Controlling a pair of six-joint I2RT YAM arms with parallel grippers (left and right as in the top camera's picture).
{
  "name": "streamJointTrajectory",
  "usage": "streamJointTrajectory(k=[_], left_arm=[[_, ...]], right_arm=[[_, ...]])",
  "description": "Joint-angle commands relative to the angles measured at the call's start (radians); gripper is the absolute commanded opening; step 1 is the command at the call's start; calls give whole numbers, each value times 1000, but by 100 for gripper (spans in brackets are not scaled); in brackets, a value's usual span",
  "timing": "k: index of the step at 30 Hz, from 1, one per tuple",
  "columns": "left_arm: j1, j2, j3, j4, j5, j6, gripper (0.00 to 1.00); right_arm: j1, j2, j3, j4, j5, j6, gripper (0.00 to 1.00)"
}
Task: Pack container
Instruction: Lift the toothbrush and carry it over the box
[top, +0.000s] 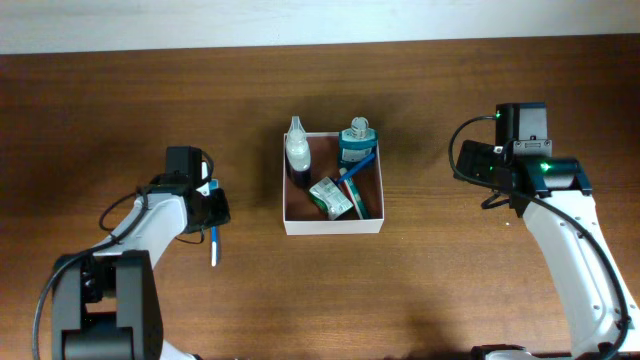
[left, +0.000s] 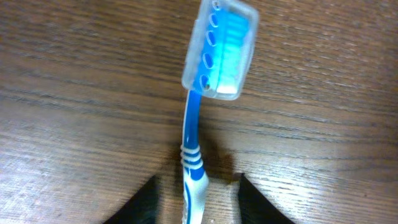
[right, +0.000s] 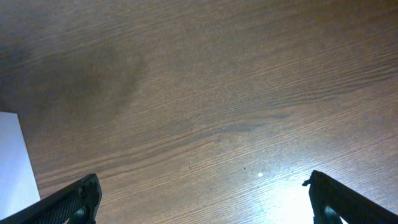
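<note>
The container (top: 333, 226), a square white-walled box with a reddish-brown bottom, sits mid-table. It holds a white bottle (top: 297, 152), a teal bottle (top: 357, 145), a green-and-white packet (top: 333, 197) and a blue stick-like item (top: 358, 170). A blue toothbrush (top: 213, 245) with a clear head cap (left: 221, 50) lies on the table left of the box. My left gripper (top: 218, 208) (left: 198, 180) is open, its fingers on either side of the handle with gaps. My right gripper (top: 472, 163) (right: 202, 180) is open and empty over bare wood right of the box.
The wooden table (top: 450, 290) runs to a pale wall edge at the back. A white corner of the container (right: 12, 162) shows at the left edge of the right wrist view.
</note>
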Motion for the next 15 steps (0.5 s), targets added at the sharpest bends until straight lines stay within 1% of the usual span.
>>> streamJointTrajectory(k=[1,3,5,8,11,13,15], left_arm=[[-4,64,-35,-11,76,-24,27],[-4,63,-35,-12,76,-24,15],[-4,58,-34,-12,76,-24,1],[-4,37,-29,-19,83,-24,1],[-4,-19,-23,-23,83,-11,0],[-4,-85,-19,-26,87,10,0],[-4,-172,-19,-25,129,37,0]], right_arm=[[-5,-3,11,0,1,2,99],[-5,-3,11,0,1,2,99],[-5,-3,11,0,1,2,99],[-5,-3,11,0,2,2,99],[-5,-3,11,0,2,2,99],[-5,-3,11,0,1,2,99],[-5,-3,11,0,1,2,99]])
